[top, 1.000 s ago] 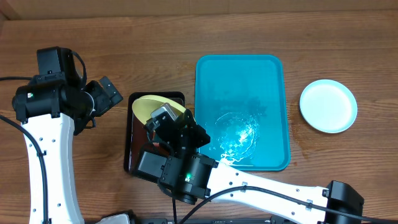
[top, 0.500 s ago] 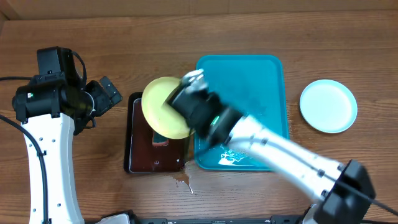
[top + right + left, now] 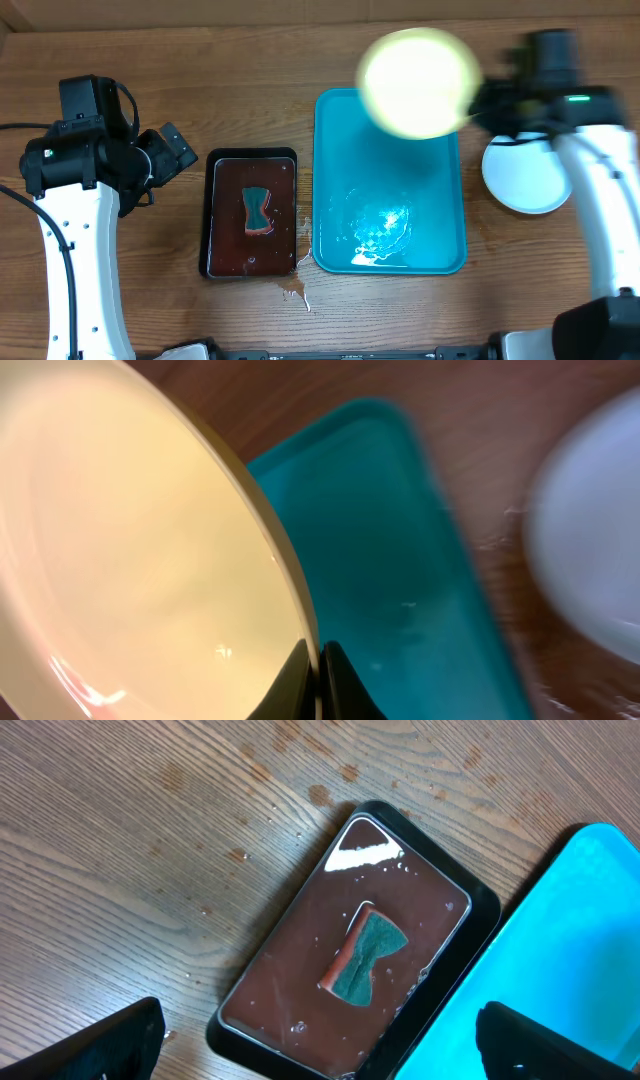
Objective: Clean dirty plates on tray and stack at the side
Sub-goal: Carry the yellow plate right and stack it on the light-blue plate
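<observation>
1. The right gripper was clenched on the rim of a pale yellow-green plate, one finger on each face of the rim. The wrist view showed the pinch plainly.
2. The plate hung in the air over the far end of the turquoise tray, clear of it. It was blurred in the overhead view. A faint pink streak lay near its lower rim in the wrist view. Whether that was smear or reflection could not be told.
3. The tray held no plate, only a wet patch near its front end.
4. A pale blue-white plate lay flat on the tabletop, just right of the tray and partly under the right arm. It read as the base of the stack.
5. The left gripper was spread wide and held nothing, off to the left of the black tray. A teal sponge sat in that tray's dark liquid.
6. Judged step: carrying the washed plate to the stack.
7. To do it well:
   - keep the rim pinch firm, since wet plastic is likely slippery;
   - bring the plate level, face up, before lowering it;
   - centre it over the blue-white plate so the rims nest;
   - lower until the plates touch, and only then let go;
   - draw the fingers out sideways, so the stack is not dragged.
8. Risk: drips. A brown splash already marked the tabletop in front of the black tray.
</observation>
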{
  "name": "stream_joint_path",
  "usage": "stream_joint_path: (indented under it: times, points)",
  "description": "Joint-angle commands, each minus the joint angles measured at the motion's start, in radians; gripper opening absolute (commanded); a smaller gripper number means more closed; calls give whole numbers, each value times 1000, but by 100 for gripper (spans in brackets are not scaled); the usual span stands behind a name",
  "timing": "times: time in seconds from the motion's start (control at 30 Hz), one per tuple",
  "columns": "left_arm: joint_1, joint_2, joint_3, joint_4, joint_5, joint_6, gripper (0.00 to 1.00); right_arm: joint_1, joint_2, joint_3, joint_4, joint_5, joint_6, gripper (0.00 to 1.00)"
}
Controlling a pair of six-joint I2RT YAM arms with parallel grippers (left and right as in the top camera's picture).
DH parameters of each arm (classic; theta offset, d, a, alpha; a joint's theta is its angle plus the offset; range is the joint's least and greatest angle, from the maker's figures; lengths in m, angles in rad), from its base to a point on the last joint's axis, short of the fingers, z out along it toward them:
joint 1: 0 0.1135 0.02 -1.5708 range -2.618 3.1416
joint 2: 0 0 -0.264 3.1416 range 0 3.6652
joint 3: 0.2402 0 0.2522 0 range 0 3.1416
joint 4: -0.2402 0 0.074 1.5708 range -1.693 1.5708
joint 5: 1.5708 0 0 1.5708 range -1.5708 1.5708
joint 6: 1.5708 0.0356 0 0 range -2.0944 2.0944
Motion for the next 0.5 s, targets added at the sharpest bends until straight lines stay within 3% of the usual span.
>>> stream_joint_path:
  times: [0.0, 0.23, 0.47]
  points:
    - [3, 6, 13, 2, 6, 16, 100, -209, 11, 6, -54, 7, 9, 4]
    - [3, 6, 13, 2, 6, 15, 100, -501, 105, -128, -77, 63, 9, 4]
    - [3, 6, 13, 2, 6, 15, 100, -563, 146, -285, 12, 47, -26, 4]
